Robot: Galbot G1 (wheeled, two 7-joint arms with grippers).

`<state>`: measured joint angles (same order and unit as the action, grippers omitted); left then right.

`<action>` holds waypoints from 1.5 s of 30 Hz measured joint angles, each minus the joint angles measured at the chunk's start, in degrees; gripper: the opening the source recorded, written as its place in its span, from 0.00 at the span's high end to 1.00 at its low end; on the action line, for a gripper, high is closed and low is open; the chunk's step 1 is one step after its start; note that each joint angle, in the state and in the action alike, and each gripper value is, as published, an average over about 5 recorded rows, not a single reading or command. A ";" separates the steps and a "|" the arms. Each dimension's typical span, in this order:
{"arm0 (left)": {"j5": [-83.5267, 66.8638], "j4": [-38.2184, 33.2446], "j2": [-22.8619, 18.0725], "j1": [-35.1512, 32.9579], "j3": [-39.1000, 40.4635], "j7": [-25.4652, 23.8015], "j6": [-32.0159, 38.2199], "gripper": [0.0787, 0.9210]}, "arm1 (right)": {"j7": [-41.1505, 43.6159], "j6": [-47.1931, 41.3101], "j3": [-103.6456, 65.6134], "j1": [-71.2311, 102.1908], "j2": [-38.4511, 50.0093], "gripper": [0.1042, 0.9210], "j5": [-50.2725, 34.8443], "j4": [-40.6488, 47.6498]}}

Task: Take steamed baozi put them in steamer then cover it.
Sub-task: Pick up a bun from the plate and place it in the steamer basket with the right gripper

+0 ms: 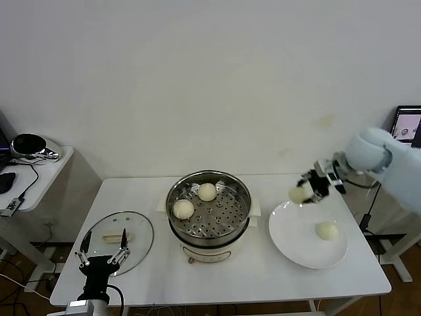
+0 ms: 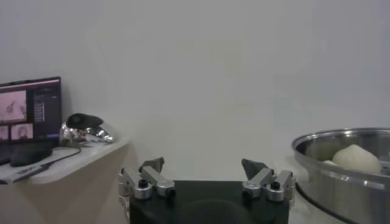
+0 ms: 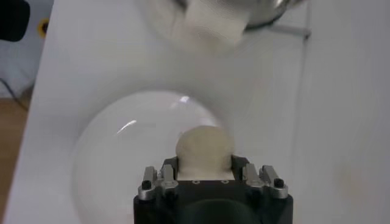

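Note:
The steel steamer [image 1: 238, 220] stands at the table's middle with two baozi on its tray, one at the back [image 1: 207, 191] and one at the left [image 1: 183, 209]. My right gripper [image 1: 304, 191] is shut on a third baozi [image 3: 204, 148], held in the air over the far left rim of the white plate [image 1: 289, 240]. Another baozi [image 1: 327, 230] lies on that plate. The glass cover [image 1: 141, 232] with its cream handle [image 1: 123, 237] lies flat at the table's left. My left gripper [image 1: 102, 249] hangs open at the cover's near edge, holding nothing.
A side table [image 1: 46, 172] with a shiny object [image 1: 31, 146] stands left of the work table. A screen [image 1: 408, 122] is at the far right. In the left wrist view the steamer rim [image 2: 332, 173] shows to one side with a bun [image 2: 357, 158] inside.

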<state>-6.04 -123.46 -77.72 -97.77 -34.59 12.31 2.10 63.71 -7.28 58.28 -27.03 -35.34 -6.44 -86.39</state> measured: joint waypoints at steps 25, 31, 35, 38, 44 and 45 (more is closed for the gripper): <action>-0.62 -0.42 -0.76 0.31 -2.43 0.05 -0.19 0.12 | -2.39 21.03 15.02 -5.78 -28.97 0.44 2.08 5.55; -0.67 -0.60 -0.88 0.28 -2.68 0.05 -0.18 0.12 | -1.72 25.12 16.48 -4.89 -31.56 0.44 5.76 5.61; -0.67 -0.69 -1.07 0.24 -2.66 0.06 -0.16 0.12 | -1.37 27.10 17.10 -4.24 -32.36 0.44 8.02 5.68; -0.67 -0.72 -1.23 0.17 -2.60 0.08 -0.09 0.12 | -1.33 28.02 17.38 -3.62 -32.77 0.44 9.43 5.69; -0.67 -0.67 -1.35 0.13 -2.62 0.11 0.00 0.12 | -1.60 28.74 17.41 -2.43 -33.43 0.39 10.92 5.65; -0.67 -0.66 -1.36 0.14 -2.63 0.11 0.00 0.12 | -1.64 28.79 17.36 -2.36 -33.45 0.37 11.00 5.62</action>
<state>-6.71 -124.12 -79.08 -97.63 -37.23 12.42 2.10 62.07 21.51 75.64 -29.39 -68.79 4.56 -80.77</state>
